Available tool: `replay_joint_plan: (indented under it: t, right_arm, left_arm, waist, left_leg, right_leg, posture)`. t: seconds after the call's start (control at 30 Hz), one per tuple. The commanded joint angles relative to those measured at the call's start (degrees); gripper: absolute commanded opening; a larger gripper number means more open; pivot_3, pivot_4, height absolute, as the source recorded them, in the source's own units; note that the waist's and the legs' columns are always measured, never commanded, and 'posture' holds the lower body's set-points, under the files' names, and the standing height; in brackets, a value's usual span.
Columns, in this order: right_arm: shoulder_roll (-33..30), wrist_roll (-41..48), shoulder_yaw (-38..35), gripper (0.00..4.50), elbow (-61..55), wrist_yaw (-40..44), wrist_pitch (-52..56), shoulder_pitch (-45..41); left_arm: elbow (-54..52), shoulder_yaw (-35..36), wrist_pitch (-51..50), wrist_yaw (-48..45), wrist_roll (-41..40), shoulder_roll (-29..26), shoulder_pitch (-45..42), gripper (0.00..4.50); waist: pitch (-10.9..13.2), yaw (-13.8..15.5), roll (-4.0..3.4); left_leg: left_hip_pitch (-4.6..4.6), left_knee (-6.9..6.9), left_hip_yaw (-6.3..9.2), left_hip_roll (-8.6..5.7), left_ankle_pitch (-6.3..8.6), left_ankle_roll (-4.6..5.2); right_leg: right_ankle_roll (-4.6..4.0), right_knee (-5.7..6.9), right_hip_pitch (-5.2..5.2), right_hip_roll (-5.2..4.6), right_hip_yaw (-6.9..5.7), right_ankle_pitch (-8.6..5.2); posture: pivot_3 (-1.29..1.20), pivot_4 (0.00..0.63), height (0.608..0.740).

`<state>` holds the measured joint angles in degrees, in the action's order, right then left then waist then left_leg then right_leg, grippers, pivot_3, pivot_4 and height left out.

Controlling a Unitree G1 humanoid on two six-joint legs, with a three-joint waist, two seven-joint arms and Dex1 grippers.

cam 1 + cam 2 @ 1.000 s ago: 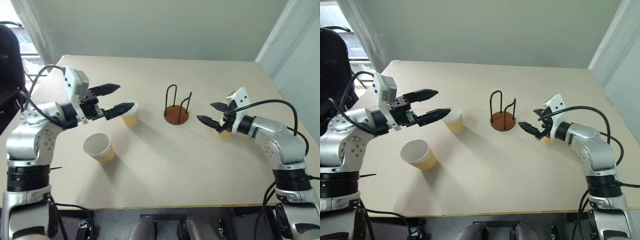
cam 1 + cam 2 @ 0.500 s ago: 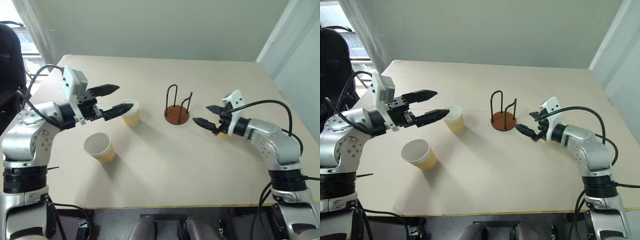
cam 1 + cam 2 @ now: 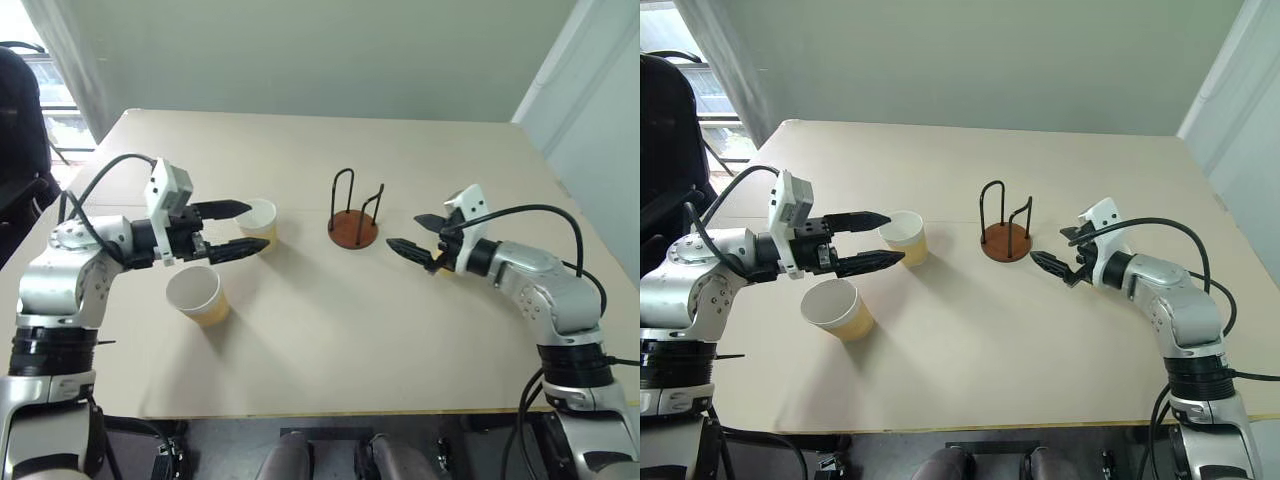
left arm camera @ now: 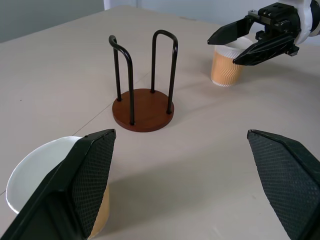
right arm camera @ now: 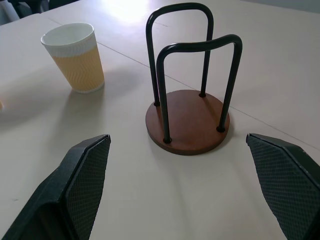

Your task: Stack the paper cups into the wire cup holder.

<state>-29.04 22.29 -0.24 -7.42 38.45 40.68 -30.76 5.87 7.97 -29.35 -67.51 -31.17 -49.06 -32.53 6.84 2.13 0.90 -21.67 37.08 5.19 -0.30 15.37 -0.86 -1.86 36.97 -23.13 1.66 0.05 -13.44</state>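
Round reddish-brown disc base with two thin black upright wire loops, the wire cup holder (image 3: 353, 222), stands upright and empty near the middle of the beige table (image 3: 330, 340). Three tan-yellow ribbed paper cups with white rims and white insides stand upright on the table, none in the holder. First paper cup (image 3: 906, 238) sits to the left of the holder, well apart from it, mouth up. Second paper cup (image 3: 199, 295) sits further left of the holder and nearer the robot, also mouth up. Third paper cup (image 4: 229, 64) sits to the right of the holder, mostly hidden in the head views behind the right gripper. Left gripper (image 3: 241, 228), two black fingers, is left of the holder, roughly level and aimed toward it; jaws are spread wide, nothing held. Its far finger tip lies at the first cup's rim and its near finger tip passes just in front of that cup's side; contact cannot be told. Right gripper (image 3: 413, 234), two black fingers, is just right of the holder, pointing at it, jaws spread wide and holding nothing; the third cup stands close behind its fingers, touching or not cannot be told. In the right wrist view the holder (image 5: 189, 111) stands between the fingers' lines, with the first cup beyond it.
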Motion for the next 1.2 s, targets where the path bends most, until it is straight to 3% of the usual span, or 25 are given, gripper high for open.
replay_joint_plan:
  t: [0.03, 0.33, 0.57, 0.8, 1.2]
  right_arm:
    - [0.98, -2.04, 1.14, 4.43, 0.30, -1.95, -1.81, -2.27]
    - [3.24, -4.31, 2.56, 4.43, 3.82, -2.87, -2.15, -4.72]
    - [4.54, -7.56, 4.77, 4.43, 8.46, -4.07, -2.49, -7.44]
    - [6.14, -9.53, 5.18, 4.43, 11.91, -5.15, -3.61, -9.40]
    - [10.63, -9.85, 5.15, 4.43, 13.61, -7.06, -2.27, -12.27]
  left_arm:
    - [-0.01, 1.38, 3.58, 0.77, 1.83, -0.68, -1.84, 4.50]
    - [1.20, 2.27, 7.44, 2.12, 3.28, -0.40, -3.17, 4.50]
    - [2.43, 2.02, 5.23, -3.61, 0.25, -1.50, -5.32, 4.50]
    - [6.64, -0.42, 6.67, -8.36, 2.48, -2.64, -10.20, 4.50]
    - [8.06, -0.34, 7.80, -10.80, 4.07, -2.95, -9.06, 4.50]
  waist:
    - [0.00, -0.01, 0.00]
    - [0.00, -0.01, 0.01]
    - [0.00, 0.00, 0.00]
    - [0.00, 0.00, 0.00]
    - [0.00, -0.05, 0.00]
  left_leg:
    - [0.00, 0.00, 0.01, 0.00, 0.00, 0.00]
    - [-0.24, 0.02, 0.01, 0.00, -0.05, 0.05]
    - [-0.26, 0.02, 0.01, 0.00, -0.06, 0.03]
    - [-0.29, 0.02, 0.03, 0.00, -0.11, -0.03]
    - [-0.36, 0.01, 0.03, 0.01, -0.13, -0.04]
  right_leg:
    - [0.00, 0.01, 0.00, 0.00, 0.00, 0.00]
    - [0.01, 0.02, -0.27, 0.00, 0.00, 0.03]
    - [-0.01, 0.02, -0.31, 0.00, 0.00, 0.06]
    - [-0.05, 0.05, -0.36, 0.00, 0.00, 0.12]
    - [-0.06, 0.05, -0.46, 0.00, 0.00, 0.13]
  posture:
    - [0.00, 0.150, 0.740]
    - [0.00, 0.150, 0.740]
    - [0.00, 0.150, 0.740]
    - [0.00, 0.150, 0.740]
    - [0.00, 0.150, 0.740]
